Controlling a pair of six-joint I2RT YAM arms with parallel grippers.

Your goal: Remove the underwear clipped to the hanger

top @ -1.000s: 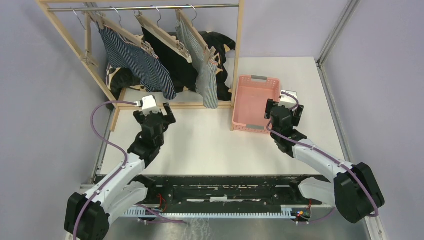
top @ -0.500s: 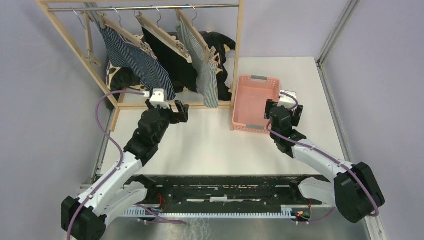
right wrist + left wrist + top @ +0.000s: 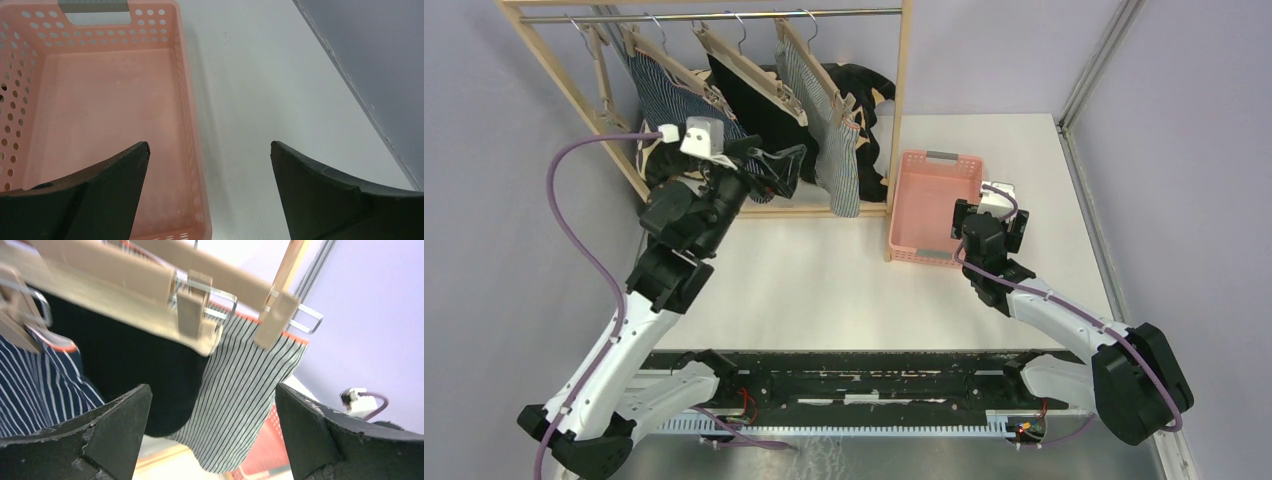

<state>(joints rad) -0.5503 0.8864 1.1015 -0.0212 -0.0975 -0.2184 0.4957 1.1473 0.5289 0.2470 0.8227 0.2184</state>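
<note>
Three boxer shorts hang clipped to wooden hangers on a rack: navy striped, plain black, grey-white pinstriped. My left gripper is raised in front of the black shorts, open and empty. In the left wrist view the left gripper looks up at the navy shorts, the black shorts and the pinstriped shorts, with wooden clips above; its fingers touch no cloth. My right gripper is open and empty at the pink basket's near right corner; the right wrist view shows it too.
The wooden rack's right post stands next to the pink basket, which holds nothing in the right wrist view. A black cushion with cream marks lies behind the shorts. Grey walls close in left and right.
My left arm has risen from low over the table and moved back and right, up to the hanging shorts. The right arm has not moved.
</note>
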